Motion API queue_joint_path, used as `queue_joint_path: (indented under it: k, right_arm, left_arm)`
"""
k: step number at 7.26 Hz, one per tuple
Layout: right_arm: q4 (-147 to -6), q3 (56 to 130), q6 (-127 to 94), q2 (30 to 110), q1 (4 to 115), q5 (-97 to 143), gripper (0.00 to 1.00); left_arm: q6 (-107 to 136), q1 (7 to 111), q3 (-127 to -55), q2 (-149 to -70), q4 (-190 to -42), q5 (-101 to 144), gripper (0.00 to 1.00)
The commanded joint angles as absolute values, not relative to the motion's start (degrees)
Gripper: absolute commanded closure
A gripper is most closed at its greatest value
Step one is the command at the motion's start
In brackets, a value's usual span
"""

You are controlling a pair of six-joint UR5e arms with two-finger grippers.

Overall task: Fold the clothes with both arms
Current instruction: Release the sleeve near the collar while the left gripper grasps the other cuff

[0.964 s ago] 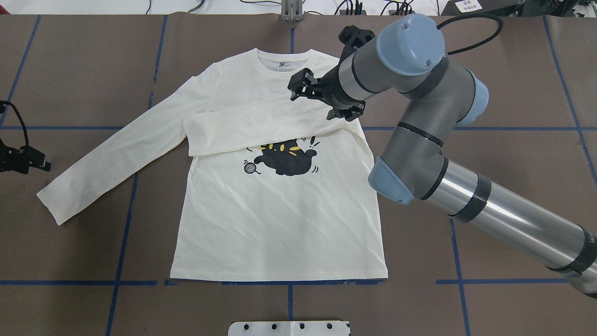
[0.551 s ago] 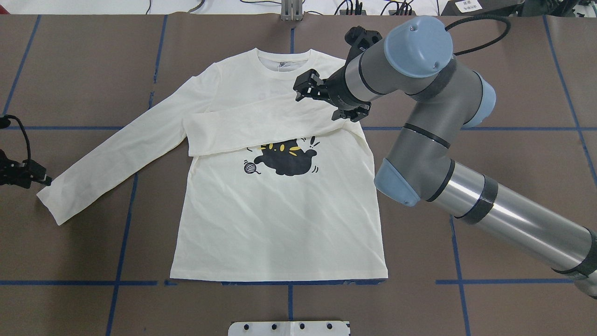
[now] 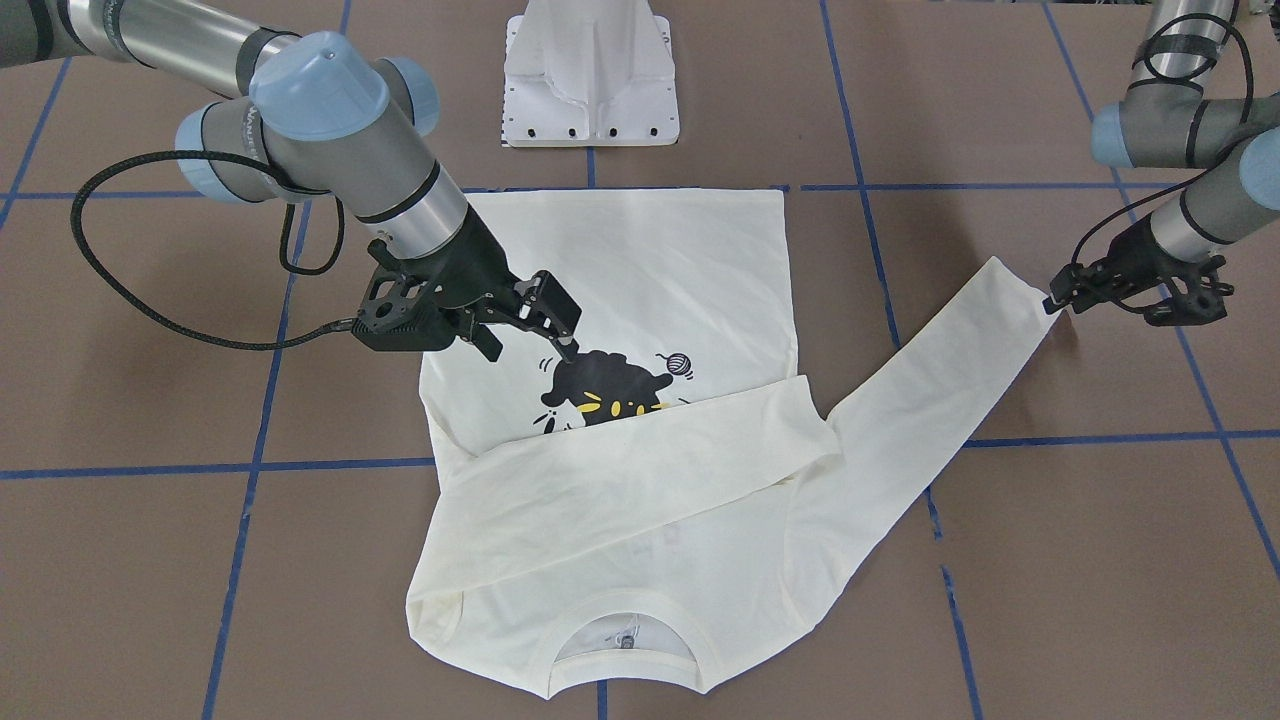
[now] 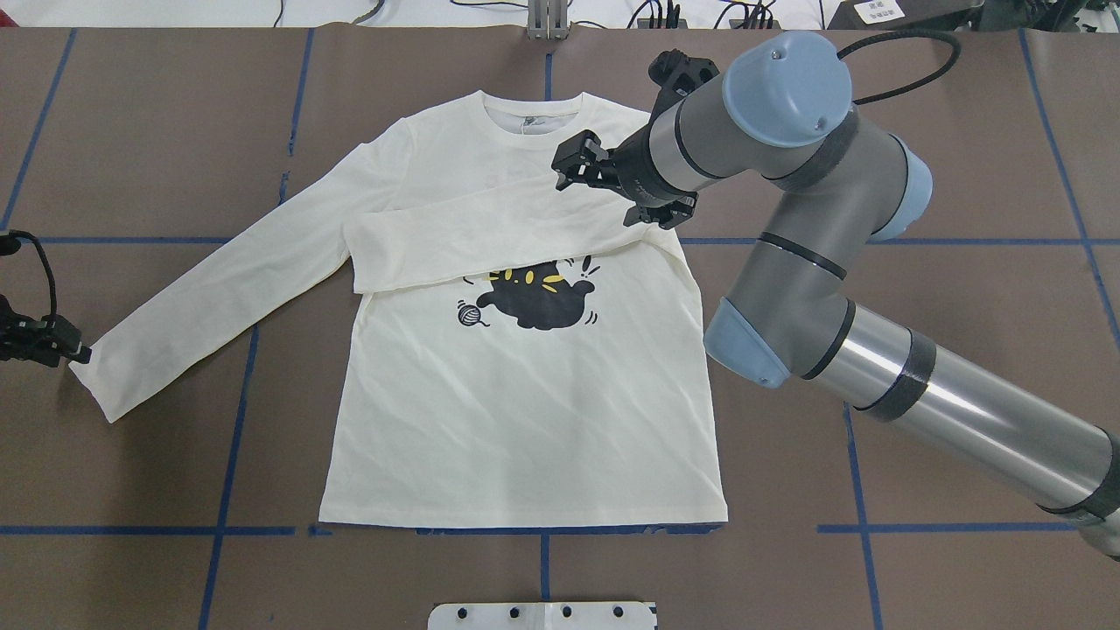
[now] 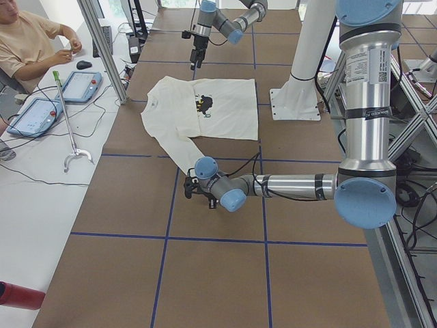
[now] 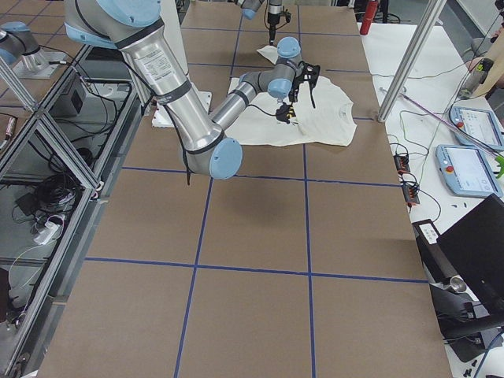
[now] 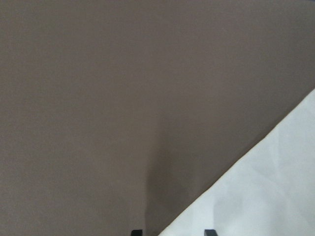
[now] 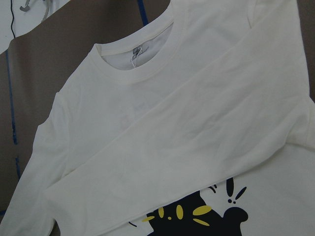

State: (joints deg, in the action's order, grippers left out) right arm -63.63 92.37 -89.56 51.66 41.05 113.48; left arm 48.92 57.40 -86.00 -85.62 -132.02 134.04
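The cream shirt lies flat, black cat print up, collar at the far edge. One sleeve is folded across the chest. The other sleeve stretches out to the left. My right gripper is open and empty, high above the folded sleeve near the shoulder; it also shows in the front view. My left gripper is open at the outstretched sleeve's cuff. In the left wrist view the cuff's corner lies between the two fingertips.
The white pedestal base stands at the table's near edge by the shirt's hem. Blue tape lines cross the brown table. A side table with tablets and a seated person lie beyond the collar side.
My left gripper has moved toward the outstretched sleeve's cuff and now reaches it. My right gripper has drawn back slightly to the right, still open.
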Motion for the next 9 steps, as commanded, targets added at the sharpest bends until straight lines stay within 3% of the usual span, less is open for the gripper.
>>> queue_joint_path:
  k: [1, 3, 4, 7, 9]
  right_arm:
    - [-63.6, 92.4, -89.6, 51.7, 41.0, 113.6, 0.01]
    - [-63.6, 92.5, -89.6, 52.3, 41.0, 113.9, 0.01]
    - [-63.6, 92.5, -89.6, 52.3, 41.0, 113.9, 0.01]
    - [-63.5, 92.5, -89.6, 53.0, 41.1, 114.1, 0.01]
    - [-63.5, 99.6, -88.3, 59.6, 43.3, 116.2, 0.01]
  left_arm:
    - [48.9, 56.5, -86.0, -85.5, -132.0, 133.9, 0.48]
    - [48.9, 56.1, -86.0, -85.5, -131.9, 133.9, 0.53]
    - [48.9, 56.1, -86.1, -85.5, -131.7, 134.0, 1.00]
    - [48.9, 55.9, -89.2, -85.5, -131.8, 134.6, 1.00]
    - [54.5, 55.9, -95.3, -89.8, -131.6, 147.9, 1.00]
